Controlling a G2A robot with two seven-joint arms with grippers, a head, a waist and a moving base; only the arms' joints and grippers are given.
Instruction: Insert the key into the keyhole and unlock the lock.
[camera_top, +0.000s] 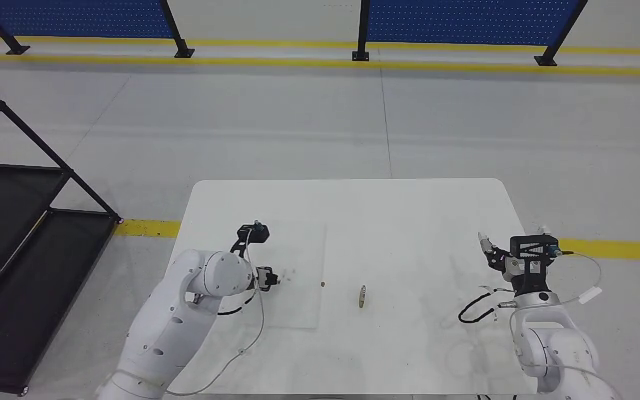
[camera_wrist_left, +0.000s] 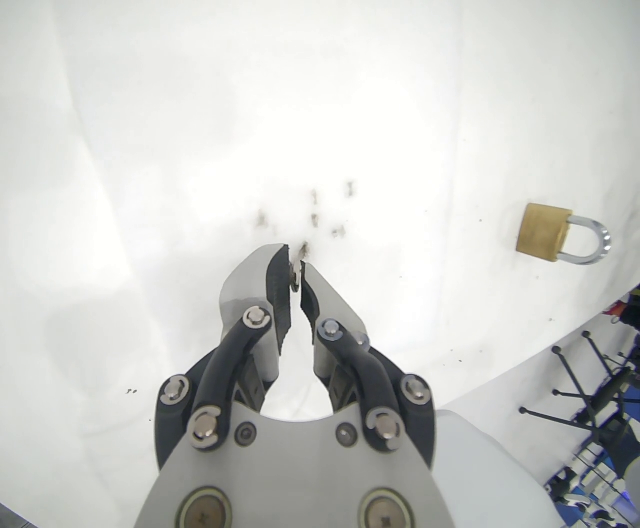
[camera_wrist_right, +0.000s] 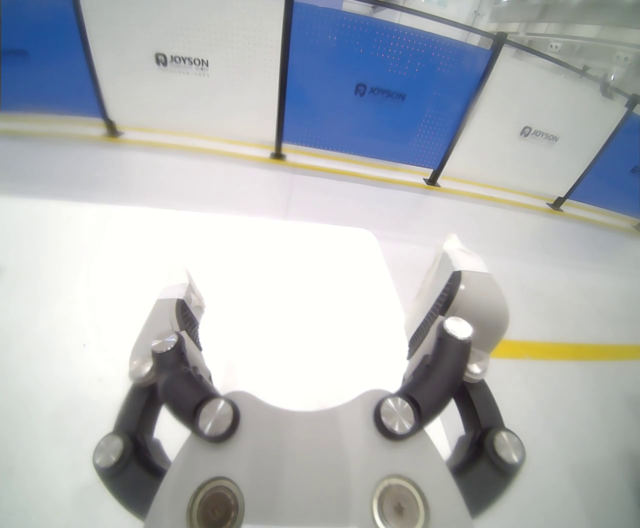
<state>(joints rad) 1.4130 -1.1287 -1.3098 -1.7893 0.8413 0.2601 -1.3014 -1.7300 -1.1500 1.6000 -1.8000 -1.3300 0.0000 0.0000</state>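
Left wrist view: key (camera_wrist_left: 296, 276) inside left tool (camera_wrist_left: 298, 260)

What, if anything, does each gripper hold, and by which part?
The left gripper pinches a small metal piece, likely the key, between its fingertips; which end is gripped cannot be told. The right gripper is open, empty.

Worktop (camera_top: 430, 220): white, rectangular, rounded corners, matte surface, standing on a pale grey floor.

On its left half lies a thin, pale, translucent rectangular sheet (camera_top: 300, 250), flat, edges parallel to the worktop's. A cluster of small dark smudges (camera_wrist_left: 315, 215) marks the sheet.

Brass padlock (camera_wrist_left: 545, 232) with a silver steel shackle: stands upright on the bare worktop, near the middle, just beyond the sheet's right edge and not touching it. Shackle appears closed.
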